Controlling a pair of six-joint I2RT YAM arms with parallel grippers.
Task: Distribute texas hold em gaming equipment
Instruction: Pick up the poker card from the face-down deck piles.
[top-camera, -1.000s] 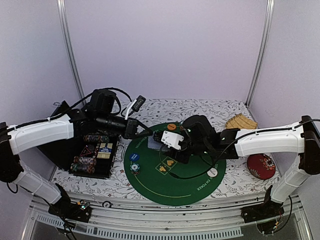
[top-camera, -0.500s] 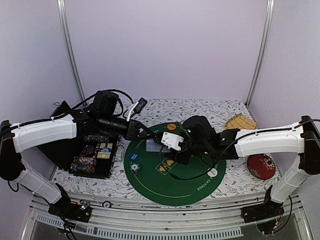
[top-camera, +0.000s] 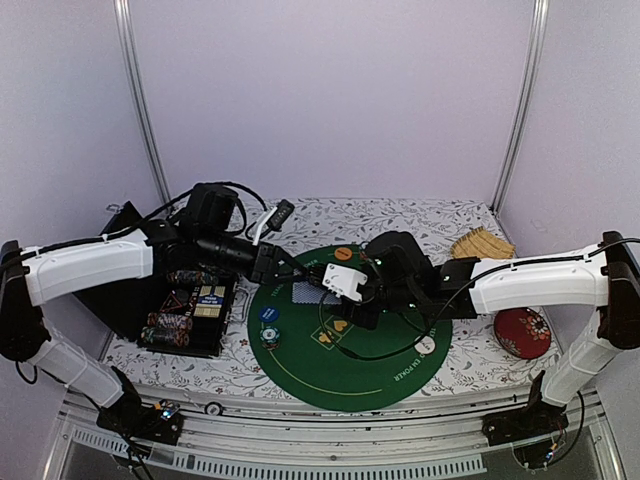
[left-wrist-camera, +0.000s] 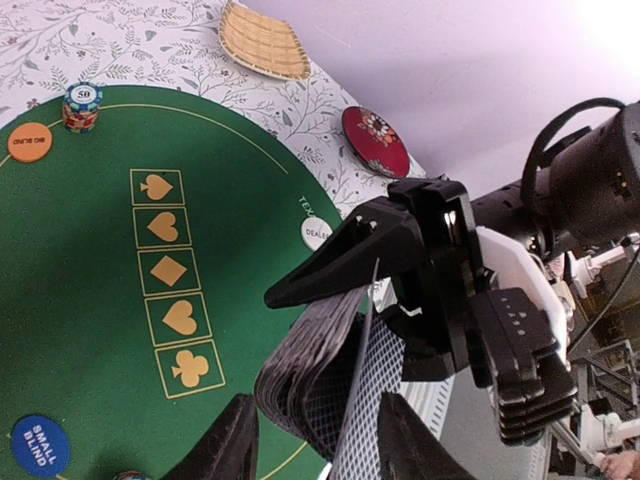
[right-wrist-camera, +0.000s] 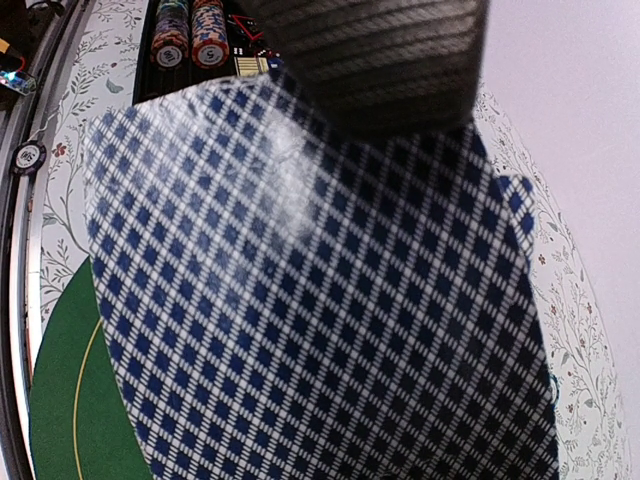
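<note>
Card hand-off above the far-left part of the mat.

The deck of playing cards (left-wrist-camera: 300, 365) is clamped in the right gripper (top-camera: 322, 276) and held raised over the green felt mat (top-camera: 340, 385). One card (left-wrist-camera: 368, 395) hangs out beside the deck with its checked back to the right wrist camera, probably offered so it can be taken singly. The left gripper (left-wrist-camera: 316, 420) brackets that card's upper edge, its fingers (left-wrist-camera: 228, 450) spread apart and not pinching; I cannot tell whether the card touches either one. Lying on the mat are a blue disc (top-camera: 267, 313) with a chip stack (top-camera: 268, 337) just near of it, an orange disc (top-camera: 343, 254) at the far rim and a white disc (top-camera: 426, 345) at near right, which I judge to be seat markers already dealt out. The chip tray (top-camera: 190, 305) sits left of the mat on the surface (top-camera: 440, 215), within the left arm's reach.
</note>
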